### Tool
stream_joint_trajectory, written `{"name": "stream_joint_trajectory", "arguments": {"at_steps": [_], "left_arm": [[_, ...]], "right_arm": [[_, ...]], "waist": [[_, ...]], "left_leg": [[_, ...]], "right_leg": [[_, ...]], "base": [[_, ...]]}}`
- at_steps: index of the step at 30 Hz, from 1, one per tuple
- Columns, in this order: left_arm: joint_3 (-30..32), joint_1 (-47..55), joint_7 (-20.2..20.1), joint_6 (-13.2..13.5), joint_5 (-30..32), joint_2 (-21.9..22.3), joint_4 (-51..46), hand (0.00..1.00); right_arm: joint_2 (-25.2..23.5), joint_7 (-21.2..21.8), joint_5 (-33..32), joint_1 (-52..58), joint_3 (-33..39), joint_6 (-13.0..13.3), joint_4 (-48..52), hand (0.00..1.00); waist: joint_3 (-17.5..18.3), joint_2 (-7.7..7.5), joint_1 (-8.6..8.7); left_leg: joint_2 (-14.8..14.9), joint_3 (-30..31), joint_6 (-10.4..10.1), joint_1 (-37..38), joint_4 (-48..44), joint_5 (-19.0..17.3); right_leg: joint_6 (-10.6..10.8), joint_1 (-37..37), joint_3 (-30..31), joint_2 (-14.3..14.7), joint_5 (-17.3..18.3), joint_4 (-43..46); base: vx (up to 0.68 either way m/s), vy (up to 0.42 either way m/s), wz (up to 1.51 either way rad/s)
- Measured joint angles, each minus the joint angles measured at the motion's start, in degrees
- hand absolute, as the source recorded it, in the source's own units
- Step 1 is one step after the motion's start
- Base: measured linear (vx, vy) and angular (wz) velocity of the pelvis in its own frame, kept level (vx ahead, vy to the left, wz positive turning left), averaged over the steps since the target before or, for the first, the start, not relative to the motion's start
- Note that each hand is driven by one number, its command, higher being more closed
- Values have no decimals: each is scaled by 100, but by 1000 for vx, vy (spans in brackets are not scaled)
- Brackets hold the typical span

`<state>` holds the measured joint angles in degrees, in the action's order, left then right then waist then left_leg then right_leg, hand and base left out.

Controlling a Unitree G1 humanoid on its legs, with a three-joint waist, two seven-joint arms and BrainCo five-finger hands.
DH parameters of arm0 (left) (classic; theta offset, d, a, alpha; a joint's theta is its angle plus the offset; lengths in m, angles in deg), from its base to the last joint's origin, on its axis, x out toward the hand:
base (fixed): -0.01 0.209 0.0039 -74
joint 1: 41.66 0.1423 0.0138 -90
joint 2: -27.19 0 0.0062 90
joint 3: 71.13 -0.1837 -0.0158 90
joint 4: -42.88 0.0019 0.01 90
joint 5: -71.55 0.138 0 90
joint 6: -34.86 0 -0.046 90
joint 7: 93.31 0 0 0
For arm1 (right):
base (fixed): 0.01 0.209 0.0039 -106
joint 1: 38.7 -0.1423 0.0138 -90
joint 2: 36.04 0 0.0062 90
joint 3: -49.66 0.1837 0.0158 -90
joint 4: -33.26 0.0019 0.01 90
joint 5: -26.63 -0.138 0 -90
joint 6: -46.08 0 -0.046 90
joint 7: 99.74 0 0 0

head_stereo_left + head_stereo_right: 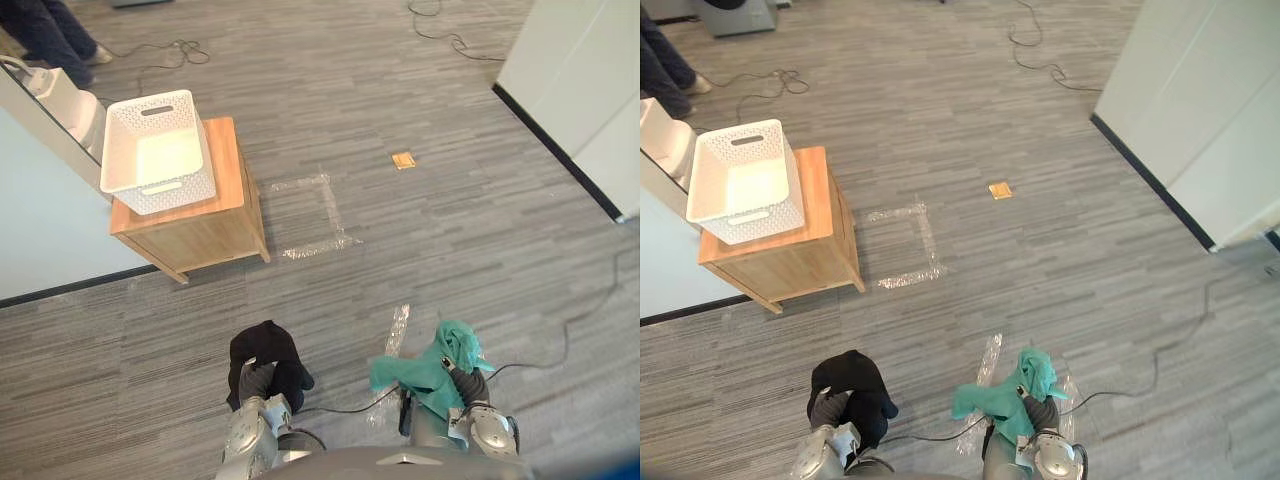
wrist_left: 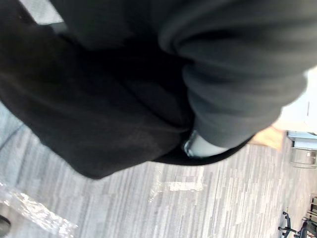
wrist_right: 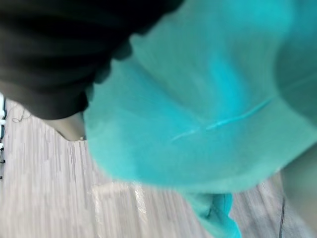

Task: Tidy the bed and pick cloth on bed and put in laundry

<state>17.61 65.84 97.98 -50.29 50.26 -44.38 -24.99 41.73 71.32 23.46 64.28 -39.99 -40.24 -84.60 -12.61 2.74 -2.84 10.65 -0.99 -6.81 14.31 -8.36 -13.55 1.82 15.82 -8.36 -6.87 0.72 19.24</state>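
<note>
Below, one black cloth (image 1: 264,346) covers the left hand (image 2: 233,89), one teal cloth (image 1: 428,372) the right hand (image 3: 44,64), grips untellable; one white perforated plastic basket (image 1: 165,192) tops one wooden surface (image 1: 226,150).

Both eye views look steeply down from the head at the grey floor (image 1: 420,250), well above it, sharing the white basket (image 1: 165,195) on the wooden cabinet (image 1: 200,235) — the right eye sits slightly aside. Each wrist view presses close: left against black cloth (image 2: 99,109), right against teal cloth (image 3: 208,109).

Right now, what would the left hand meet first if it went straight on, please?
Probably the left hand meets floor near the tape square, beside the wooden cabinet; depth is unclear.
</note>
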Motion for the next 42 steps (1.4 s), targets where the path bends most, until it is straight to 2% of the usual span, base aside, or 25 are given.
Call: {"name": "stream_joint_trajectory", "arguments": {"at_steps": [1, 2, 6, 8, 9, 10, 12, 14, 17, 19, 21, 22, 25, 27, 28, 29, 30, 32, 33, 34, 35, 36, 38, 40, 42], "left_arm": [[-4, -4, -6, 0, 1, 0, 8, 100], [6, -29, -5, 14, 0, -3, 8, 100], [98, -6, -5, 61, -14, 68, 134, 100], [30, -40, -2, 49, -222, 71, 226, 100], [-20, 2, -4, 49, -281, 70, 225, 100], [-46, 29, -6, 50, -285, 31, 224, 100], [-230, 61, -23, 49, -286, 7, 215, 100], [-312, 92, -27, 50, -288, 3, 98, 100], [-319, 110, -30, 50, -289, 5, -47, 100], [-308, 148, -23, 49, -286, 3, -69, 100], [-314, 113, -24, 41, -280, 7, -64, 100], [-320, 104, -34, 22, -255, 10, -59, 100], [-240, -11, -10, 21, -170, 28, -113, 100], [-101, -99, -3, -30, -169, 59, -116, 100], [-81, -60, 7, -41, -168, 65, -119, 100], [-80, 19, 19, -50, -167, 62, -114, 100], [-99, 104, 18, -54, -161, 42, -105, 100], [-168, 165, 27, -69, -108, -62, -57, 100], [-254, 207, 26, -104, -25, -218, -33, 100], [-276, 213, 27, -137, 16, -270, -28, 100], [-291, 209, 27, -181, 72, -314, -28, 100], [-285, 190, 26, -181, 78, -321, -42, 100], [-280, 158, 23, -181, 80, -312, -56, 100], [-281, 149, 23, -180, 124, -295, -67, 100], [-244, 133, 16, -183, 195, -301, -66, 100]], "right_arm": [[2, 4, 1, 1, -8, 0, 14, 100], [11, 33, 2, 3, -110, -1, 80, 100], [-66, 202, 13, -56, -329, 0, 184, 100], [-152, 209, 11, 102, -426, 0, 185, 100], [-115, 204, 6, 207, -505, 0, 204, 100], [-101, 203, 4, 248, -546, 2, 214, 100], [-28, 182, 2, 215, -525, 3, 210, 100], [-28, 166, 3, 171, -500, 0, 210, 100], [-50, 155, 2, 94, -529, -24, 209, 100], [-47, 118, 2, 91, -514, -31, 208, 100], [-65, 89, 0, 107, -475, -39, 169, 100], [-70, 59, -1, 184, -400, -41, 131, 100], [-109, -26, -2, 245, -312, -81, 48, 100], [-165, -22, 0, 181, -323, -111, 4, 100], [-181, -16, 3, 186, -325, -118, -7, 100], [-193, -17, 5, 203, -309, -121, -40, 100], [-193, -19, 7, 242, -252, -121, -85, 100], [-269, -18, 9, 323, -238, -154, -115, 100], [-317, -15, 8, 367, -245, -157, -111, 100], [-321, -16, 9, 401, -245, -158, -111, 100], [-312, -18, 9, 468, -211, -158, -93, 100], [-314, -22, 8, 499, -163, -157, -33, 100], [-313, -23, 8, 475, -109, -155, 90, 100], [-309, -23, 6, 407, -93, -145, 243, 100], [-312, -18, 3, 277, -109, -141, 239, 100]], "waist": [[2, 2, 23], [77, -10, 35], [159, -31, 6], [152, -70, 80], [133, -45, 28], [104, -25, -14], [107, 53, -73], [82, 74, -92], [-15, 61, -134], [-42, 28, -135], [-79, -56, -124], [-103, -142, -104], [-15, -311, -137], [-30, -325, -151], [-31, -327, -158], [-19, -310, -138], [18, -287, -105], [129, -519, -96], [200, -660, -10], [218, -709, 43], [219, -705, 77], [209, -662, 159], [150, -548, 267], [71, -412, 269], [31, -320, 277]], "left_leg": [[23, -1, 33, 89, 126, 189], [122, -7, -47, 125, 126, 414], [422, 169, -34, -328, -435, 516], [614, 147, 206, -1094, -1824, 954], [764, -9, 248, -1329, -2512, 1391], [800, 5, 213, -1451, -2851, 1466], [470, -9, 101, -2116, -4199, 729], [136, -241, 116, -2481, -4388, 264], [-217, -526, 211, -2691, -3652, -147], [-350, -678, 243, -2748, -2783, -188], [-476, -995, 389, -2727, -1677, 91], [-553, -1484, 576, -2634, -683, 969], [-943, -1572, 738, -2470, -476, 1016], [-976, -1648, 793, -2545, -919, 757], [-993, -1721, 813, -2405, -866, 706], [-1052, -1753, 839, -2052, -648, 559], [-1124, -1731, 991, -1649, -247, 314], [-1417, -1650, 977, -1274, 24, 193], [-1569, -1472, 1015, -1085, 46, 136], [-1594, -1375, 1024, -1001, 20, 98], [-1589, -1184, 1009, -794, 44, 48], [-1522, -972, 1001, -641, 123, 36], [-1366, -742, 985, -489, 189, 32], [-1196, -733, 850, -306, 190, -44], [-960, -676, 601, -148, 147, -174]], "right_leg": [[-29, -32, -49, -9, 145, 193], [-35, -34, -79, 18, 385, 443], [-59, -105, -363, 275, 747, 256], [-63, -553, -706, 343, 737, -250], [-127, -883, -703, 484, 727, -510], [-196, -1073, -678, 538, 748, -649], [-388, -1384, -624, 602, 800, -900], [-522, -1577, -528, 648, 793, -1057], [-578, -1923, -380, 665, 824, -1244], [-489, -2104, -347, 597, 898, -1339], [-315, -2303, -413, 403, 1030, -1322], [-87, -2546, -524, 186, 1227, -1350], [106, -2687, -519, -70, 1178, -1507], [408, -2867, -472, -186, 799, -1568], [460, -2903, -438, -210, 740, -1434], [486, -2883, -359, -271, 743, -872], [609, -2558, -313, -365, 854, 257], [685, -1811, -84, -771, 685, 2176], [666, -1356, 17, -997, 578, 3224], [630, -1219, -34, -1063, 611, 3595], [409, -975, -229, -1135, 762, 4062], [317, -743, -467, -1149, 1010, 4179], [225, -394, -787, -1113, 1328, 3852], [194, -191, -922, -1016, 1414, 3201], [224, -98, -915, -697, 1329, 1703]], "base": [[293, -403, 67], [193, -297, 45], [111, -265, 27], [110, -217, 59], [127, -223, 25], [162, -230, -15], [181, -157, -25], [142, -63, -15], [205, 7, -31], [274, 102, -15], [360, 166, 18], [476, 222, 35], [382, 148, 37], [453, 179, 30], [355, 170, 8], [383, 206, 5], [359, 202, 11], [338, 132, 29], [371, 56, 56], [412, 13, 75], [412, -18, 81], [391, -31, 85], [356, -81, 84], [355, -134, 48], [356, -233, 32]]}}
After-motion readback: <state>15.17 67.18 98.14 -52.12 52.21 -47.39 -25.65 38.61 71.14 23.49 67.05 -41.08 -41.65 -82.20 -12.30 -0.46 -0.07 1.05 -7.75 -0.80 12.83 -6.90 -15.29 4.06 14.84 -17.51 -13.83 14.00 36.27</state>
